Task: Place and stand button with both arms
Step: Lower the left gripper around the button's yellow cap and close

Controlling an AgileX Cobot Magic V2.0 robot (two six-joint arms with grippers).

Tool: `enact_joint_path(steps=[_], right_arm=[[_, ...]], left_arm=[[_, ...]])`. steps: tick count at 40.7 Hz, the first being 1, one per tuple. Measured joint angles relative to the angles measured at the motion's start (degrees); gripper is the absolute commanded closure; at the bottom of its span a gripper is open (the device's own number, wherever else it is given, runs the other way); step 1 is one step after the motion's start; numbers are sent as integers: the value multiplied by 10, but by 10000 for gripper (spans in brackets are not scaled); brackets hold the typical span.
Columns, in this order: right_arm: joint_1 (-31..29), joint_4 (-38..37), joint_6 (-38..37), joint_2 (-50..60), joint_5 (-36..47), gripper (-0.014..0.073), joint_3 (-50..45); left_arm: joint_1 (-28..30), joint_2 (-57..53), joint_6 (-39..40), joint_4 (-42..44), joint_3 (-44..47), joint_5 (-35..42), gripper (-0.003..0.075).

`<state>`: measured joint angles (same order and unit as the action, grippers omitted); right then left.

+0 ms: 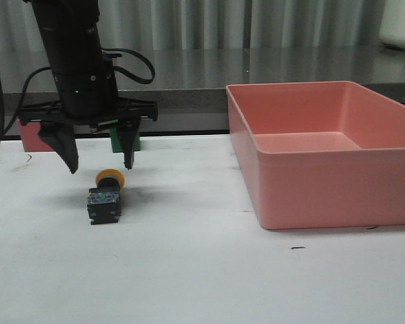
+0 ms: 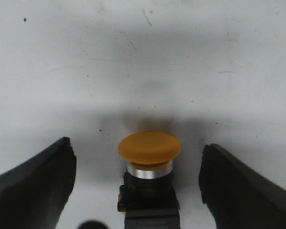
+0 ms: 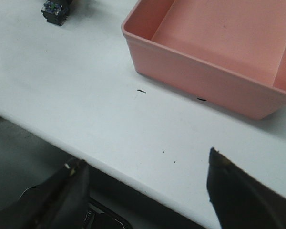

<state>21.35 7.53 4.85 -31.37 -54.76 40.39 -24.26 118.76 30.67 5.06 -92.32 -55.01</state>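
Note:
The button (image 1: 106,196) lies on its side on the white table, yellow cap pointing away from me, black base with bluish terminals toward me. My left gripper (image 1: 100,166) hangs open just above and behind it, one finger on each side of the cap. In the left wrist view the yellow cap (image 2: 149,148) sits between the two open fingers (image 2: 35,183), untouched. My right gripper (image 3: 145,164) is open and empty over the table's near edge; it is out of the front view. The button's base shows far off in the right wrist view (image 3: 56,9).
A large pink bin (image 1: 324,152) stands at the right, empty; it also shows in the right wrist view (image 3: 209,71). A green cube (image 1: 125,140) and a pink cube (image 1: 34,138) sit behind the left gripper. A dark counter runs along the back.

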Motion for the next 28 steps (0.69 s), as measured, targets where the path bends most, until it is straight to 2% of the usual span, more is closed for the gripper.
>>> enact_joint_path(steps=[17, 28], right_arm=[[0, 0, 0, 0, 0, 53, 0], [0, 0, 0, 0, 0, 53, 0]], left_arm=[[-2, 35, 1, -5, 0, 11, 206], [-2, 43, 1, -18, -3, 13, 283]])
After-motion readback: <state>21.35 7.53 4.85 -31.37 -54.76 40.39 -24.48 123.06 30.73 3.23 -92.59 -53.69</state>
